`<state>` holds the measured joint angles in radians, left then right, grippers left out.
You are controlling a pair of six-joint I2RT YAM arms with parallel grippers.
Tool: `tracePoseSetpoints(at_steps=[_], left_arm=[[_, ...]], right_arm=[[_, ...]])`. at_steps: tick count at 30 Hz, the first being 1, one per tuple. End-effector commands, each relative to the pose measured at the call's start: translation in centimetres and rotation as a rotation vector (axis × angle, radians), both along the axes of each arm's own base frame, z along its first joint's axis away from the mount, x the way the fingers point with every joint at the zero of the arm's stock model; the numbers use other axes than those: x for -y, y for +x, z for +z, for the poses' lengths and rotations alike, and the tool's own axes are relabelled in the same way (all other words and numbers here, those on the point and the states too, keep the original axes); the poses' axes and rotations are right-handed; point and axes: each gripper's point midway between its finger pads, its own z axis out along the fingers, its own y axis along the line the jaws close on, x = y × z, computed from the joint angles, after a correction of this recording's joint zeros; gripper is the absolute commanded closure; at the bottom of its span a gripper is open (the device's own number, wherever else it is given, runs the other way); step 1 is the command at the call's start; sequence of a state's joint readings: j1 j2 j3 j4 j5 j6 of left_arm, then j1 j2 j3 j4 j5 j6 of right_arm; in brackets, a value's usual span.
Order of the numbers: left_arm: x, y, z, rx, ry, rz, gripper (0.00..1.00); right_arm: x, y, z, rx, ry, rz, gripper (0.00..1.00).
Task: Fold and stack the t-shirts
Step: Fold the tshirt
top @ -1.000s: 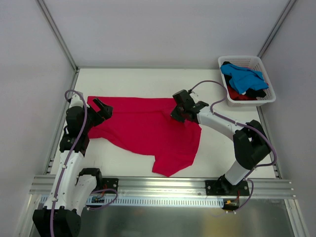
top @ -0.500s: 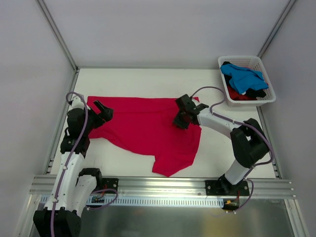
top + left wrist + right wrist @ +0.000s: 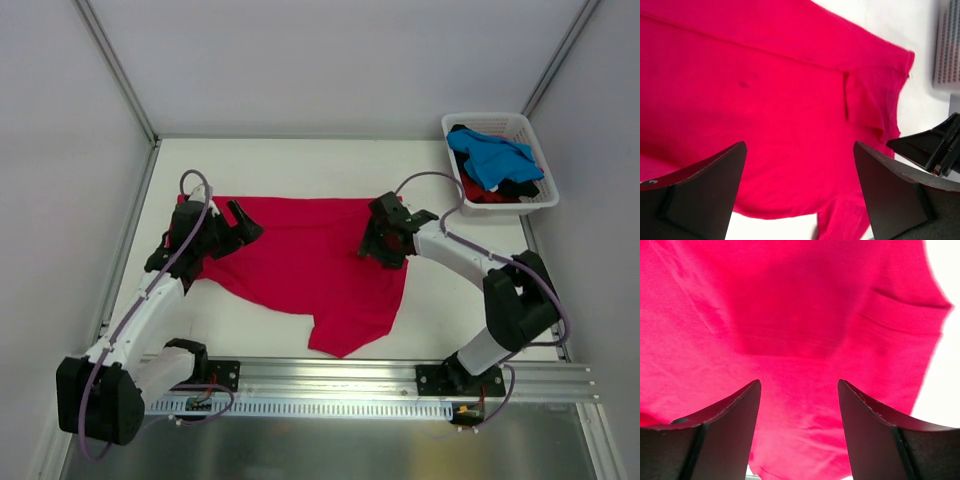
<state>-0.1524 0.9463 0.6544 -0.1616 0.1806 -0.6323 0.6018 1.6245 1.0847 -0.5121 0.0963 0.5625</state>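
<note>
Left gripper swung in from left edge, now over shirt's left side; right gripper shifted a bit toward right edge. Both jaws wide apart, gripping nothing. Red t-shirt rumpled mid-table, tail toward near edge. Guessing they flank it so both ends get pinched and pulled flat. Rest of shirts sit in basket, far-right corner.

Left arm stretches forward, left fingers spread wide; right arm bends inward, right fingers parted.

- White table, filling the centre of the frame: my work surface.
- Crimson t-shirt lies spread across mid-frame, one end trailing toward lower centre.
- White slatted basket sits in the upper right.
</note>
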Motion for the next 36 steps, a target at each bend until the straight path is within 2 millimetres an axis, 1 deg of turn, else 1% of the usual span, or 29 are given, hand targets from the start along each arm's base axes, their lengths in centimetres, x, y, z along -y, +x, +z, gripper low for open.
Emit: tracePoseSetpoints(at_steps=[1, 3, 5, 7, 8, 9, 13, 14, 15, 16, 17, 18, 19, 21, 24, 26, 29, 30, 31, 34, 36], left_arm=[[2.9, 1.8, 2.5, 0.036, -0.017, -0.068, 0.12], [3.5, 2.0, 1.8, 0.01, -0.009, -0.086, 0.12], [3.2, 2.2, 1.5, 0.008, 0.005, -0.07, 0.12], [2.7, 2.2, 1.9, 0.033, 0.029, -0.059, 0.12], [2.3, 2.2, 1.9, 0.043, 0.048, -0.043, 0.12], [2.0, 2.1, 2.5, 0.067, 0.058, -0.037, 0.12], [1.1, 1.8, 3.5, 0.118, 0.09, -0.019, 0.09], [1.1, 1.6, 3.3, 0.118, 0.089, -0.017, 0.09], [1.0, 1.5, 3.3, 0.121, 0.087, -0.016, 0.09], [1.0, 1.3, 3.6, 0.13, 0.081, -0.015, 0.09], [1.0, 1.1, 3.4, 0.126, 0.079, -0.015, 0.09], [1.0, 1.0, 3.6, 0.132, 0.073, -0.014, 0.08], [1.0, 0.9, 3.5, 0.132, 0.072, -0.014, 0.08], [0.9, 0.6, 3.3, 0.132, 0.072, -0.014, 0.07], [0.7, 0.4, 3.4, 0.138, 0.078, -0.01, 0.07], [0.5, 0.3, 3.4, 0.14, 0.083, 0.0, 0.06], [0.4, 0.1, 3.4, 0.144, 0.086, 0.004, 0.06], [0.3, 0.1, 3.3, 0.141, 0.085, 0.005, 0.06], [0.4, 0.0, 3.5, 0.146, 0.082, 0.004, 0.06], [0.4, -0.1, 3.4, 0.145, 0.077, 0.005, 0.05], [0.2, -0.2, 3.4, 0.145, 0.081, 0.01, 0.05]], right_arm=[[2.0, -0.2, 1.3, 0.052, 0.003, -0.071, 0.36], [2.1, 0.1, 1.2, 0.055, 0.004, -0.089, 0.38], [1.9, 0.5, 0.4, 0.041, -0.011, -0.09, 0.39], [1.5, 0.6, 0.1, 0.029, -0.002, -0.081, 0.4], [1.4, 0.6, -0.5, 0.012, -0.01, -0.083, 0.41], [1.4, 0.5, -0.7, 0.006, -0.009, -0.085, 0.41], [1.9, 0.2, -2.1, -0.002, -0.031, -0.093, 0.43], [1.9, 0.3, -2.2, -0.002, -0.034, -0.093, 0.45], [1.9, 0.3, -2.6, -0.011, -0.041, -0.088, 0.5], [2.0, 0.4, -2.6, -0.009, -0.045, -0.083, 0.52], [1.9, 0.6, -2.4, 0.0, -0.048, -0.082, 0.58], [1.9, 0.8, -2.5, 0.001, -0.054, -0.077, 0.6], [2.1, 0.9, -2.5, 0.006, -0.068, -0.068, 0.62], [2.2, 1.1, -2.7, 0.007, -0.077, -0.065, 0.62], [2.3, 0.7, -3.2, -0.011, -0.088, -0.05, 0.63], [2.7, 0.5, -3.5, -0.014, -0.106, -0.044, 0.68], [3.1, 0.4, -3.5, -0.011, -0.125, -0.037, 0.8], [3.2, 0.4, -3.5, -0.011, -0.136, -0.026, 0.92], [3.4, 0.4, -3.4, -0.007, -0.145, -0.022, 0.99], [3.8, 0.4, -3.0, -0.004, -0.171, 0.005, 1.0], [4.2, 0.4, -2.3, 0.002, -0.194, 0.015, 1.0]])
